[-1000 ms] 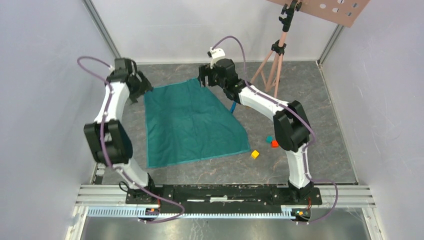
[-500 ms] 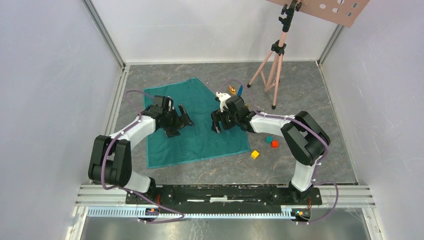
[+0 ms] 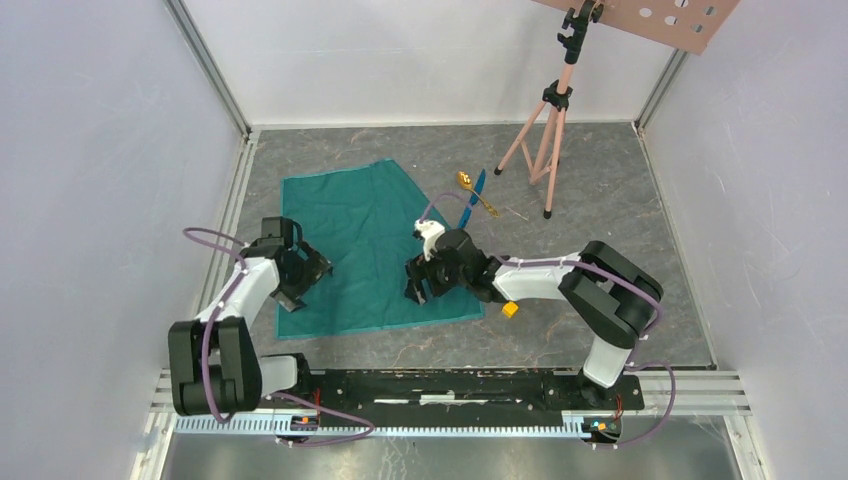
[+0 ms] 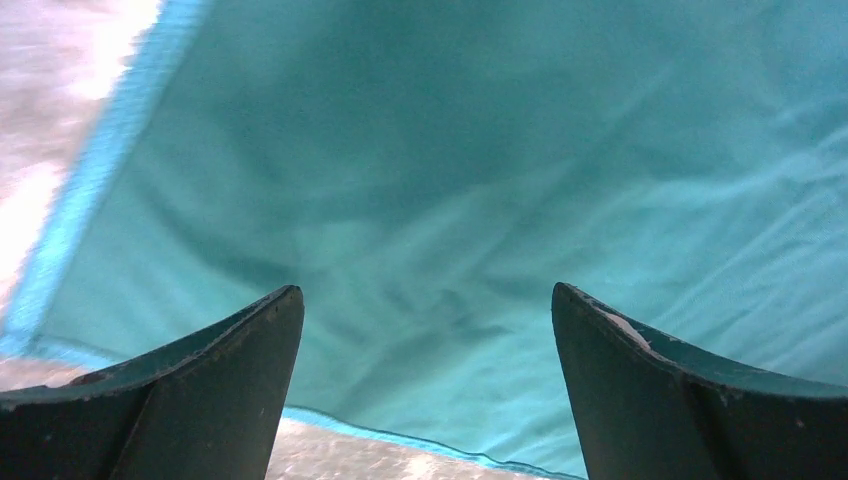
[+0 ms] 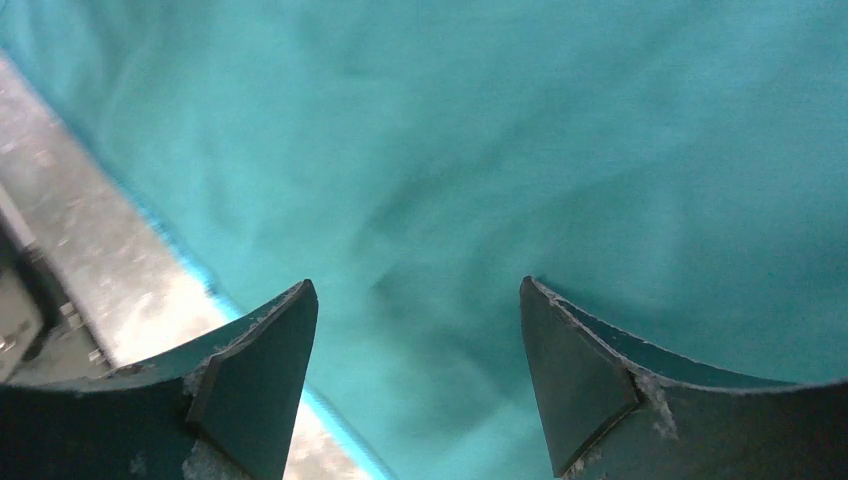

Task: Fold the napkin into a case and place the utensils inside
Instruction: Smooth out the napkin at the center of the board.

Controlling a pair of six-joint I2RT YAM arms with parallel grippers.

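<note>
Napkin (image 3: 365, 240): soft teal cloth, flat, lightly creased, on the marbled grey table (image 3: 620, 190). Left gripper (image 4: 425, 300) spread wide over its near-left corner, empty. Right gripper (image 5: 415, 290) apart over the near-right edge, empty. Shiny gold spoon (image 3: 466, 181) and slim blue knife (image 3: 478, 190) lie beside the far-right corner.

The napkin (image 3: 370, 240) at centre left was plain teal-green with a paler turquoise hem, on a tabletop (image 3: 620, 200) of grey marbled with faint lighter veins. In the upper middle, the spoon (image 3: 466, 181) was shiny gold and the knife-like stick (image 3: 478, 186) bright blue. A cube (image 3: 510, 309) lower down was yellow.
</note>
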